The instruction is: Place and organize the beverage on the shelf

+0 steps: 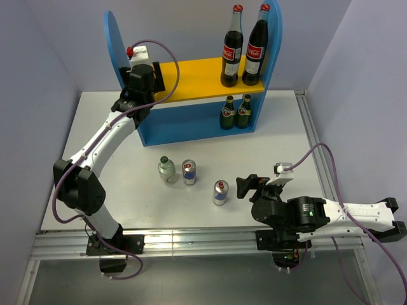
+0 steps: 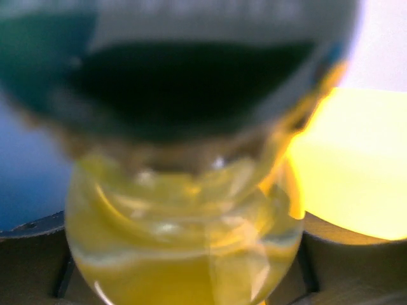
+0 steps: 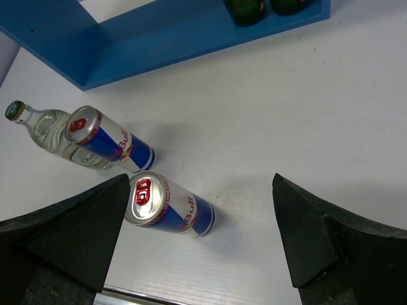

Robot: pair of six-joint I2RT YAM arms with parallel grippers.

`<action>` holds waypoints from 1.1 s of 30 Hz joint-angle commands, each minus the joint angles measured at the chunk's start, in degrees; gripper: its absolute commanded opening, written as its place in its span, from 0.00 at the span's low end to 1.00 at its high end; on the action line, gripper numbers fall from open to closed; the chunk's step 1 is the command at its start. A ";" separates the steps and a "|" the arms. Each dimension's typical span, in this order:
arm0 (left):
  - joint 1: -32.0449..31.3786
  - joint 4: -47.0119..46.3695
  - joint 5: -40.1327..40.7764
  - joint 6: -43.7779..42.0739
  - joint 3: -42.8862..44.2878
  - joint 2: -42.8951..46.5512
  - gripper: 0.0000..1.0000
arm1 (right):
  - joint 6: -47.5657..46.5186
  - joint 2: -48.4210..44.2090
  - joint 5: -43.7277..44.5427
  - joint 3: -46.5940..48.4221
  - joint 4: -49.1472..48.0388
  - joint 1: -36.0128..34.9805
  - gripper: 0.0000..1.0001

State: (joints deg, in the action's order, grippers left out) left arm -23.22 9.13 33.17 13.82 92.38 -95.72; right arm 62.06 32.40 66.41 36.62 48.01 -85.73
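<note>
Cola bottles (image 1: pixel 242 46) stand right on the shelf's (image 1: pixel 114 44) yellow board (image 1: pixel 197 73); cans (image 1: pixel 189 172) on the table (image 1: pixel 273 140). Left gripper (image 1: pixel 152 76) pinches a green-capped bottle (image 2: pixel 184 235) at the board's left end; right gripper (image 3: pixel 202 190) spread wide.

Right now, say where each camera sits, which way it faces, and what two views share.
Top: above and behind the arms, looking down on table and shelf; both arms show, left gripper at the upper board.
Left wrist: at that board, facing a blurred clear bottle between its fingers.
Right wrist: low over the table, facing the shelf past two cans; open fingers show.
Shared: top and right wrist both show those cans.
</note>
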 commanded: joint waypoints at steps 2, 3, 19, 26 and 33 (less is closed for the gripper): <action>1.69 -7.46 0.85 0.24 2.72 1.68 0.94 | 0.43 -0.15 2.05 -0.06 -1.25 -0.40 1.00; 1.69 -7.54 0.58 0.15 2.55 1.94 0.99 | 0.51 -0.15 1.97 -0.06 -1.25 -0.49 1.00; 1.25 -3.85 0.85 2.88 -5.36 11.43 0.99 | 1.13 -0.76 1.70 0.03 -0.64 -0.49 1.00; 0.99 -1.83 2.69 2.52 -8.62 15.39 0.99 | 0.34 -1.99 1.35 -0.41 -1.34 -0.40 1.00; 0.29 0.53 5.32 2.35 -10.73 18.81 0.99 | -0.36 -2.96 1.09 -0.85 -1.95 -0.40 1.00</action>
State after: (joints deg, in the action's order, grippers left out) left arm -24.95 8.45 29.87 16.56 82.32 -79.83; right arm 61.65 30.11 66.35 36.18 47.53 -85.73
